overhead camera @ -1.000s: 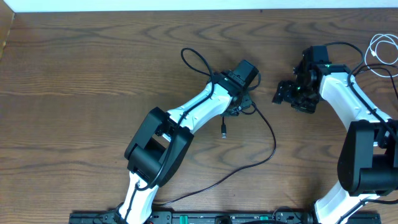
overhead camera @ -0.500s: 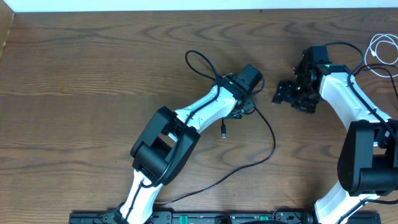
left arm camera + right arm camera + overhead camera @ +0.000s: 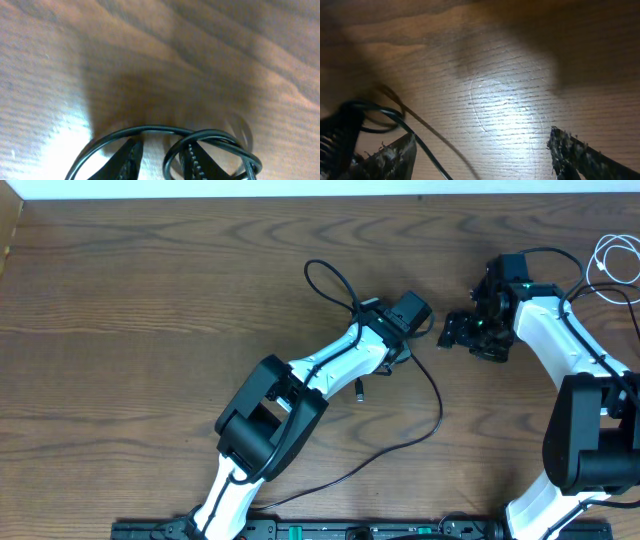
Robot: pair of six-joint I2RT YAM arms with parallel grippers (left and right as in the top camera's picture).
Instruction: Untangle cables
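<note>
Overhead view of black cable point(image 3: 441, 410) caught at left gripper point(image 3: 160, 157), the cable lying still as that gripper came down over the last second. Jaws narrowing, a little apart; pinched or merely hooked, cannot tell. Right gripper point(image 3: 482, 137), to the right of left gripper, spread wide and empty. White cable point(image 3: 618, 262) farther right. Probably just closing to grip the cable, not yet pulling.

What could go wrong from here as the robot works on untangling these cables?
1. The black cable curls around one finger of the left gripper; pulling may tighten that loop instead of freeing it.
2. Its plug end lies right beside the left arm; dragging could snag it there.
3. The white cable sits coiled close to the right arm, which might sweep it.
</note>
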